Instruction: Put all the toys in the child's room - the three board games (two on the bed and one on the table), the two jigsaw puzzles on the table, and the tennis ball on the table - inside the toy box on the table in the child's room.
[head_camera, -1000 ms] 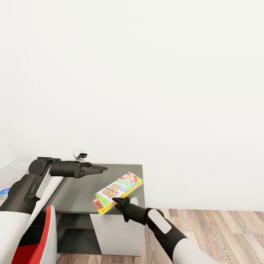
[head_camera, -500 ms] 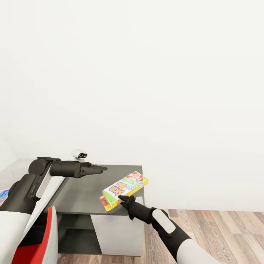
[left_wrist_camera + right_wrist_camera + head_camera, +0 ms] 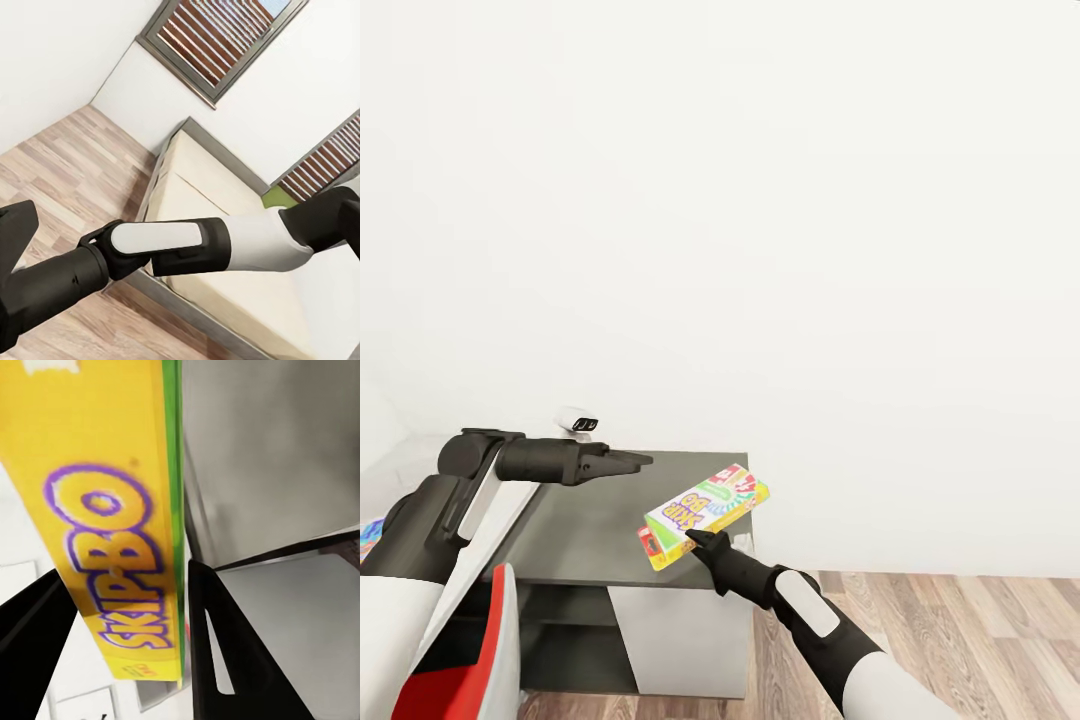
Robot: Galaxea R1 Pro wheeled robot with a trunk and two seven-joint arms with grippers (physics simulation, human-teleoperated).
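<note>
Over the dark worktop (image 3: 575, 515) I hold the SKIP-BO box (image 3: 705, 514) pinched in my right tool (image 3: 695, 541); the left tool (image 3: 638, 461) hovers clenched and empty. One game in transit, not yet binned; the rest I can't judge.

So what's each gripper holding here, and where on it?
The right gripper is shut on the SKIP-BO box, clamped across its thin edge near one end. The left gripper holds nothing.
</note>
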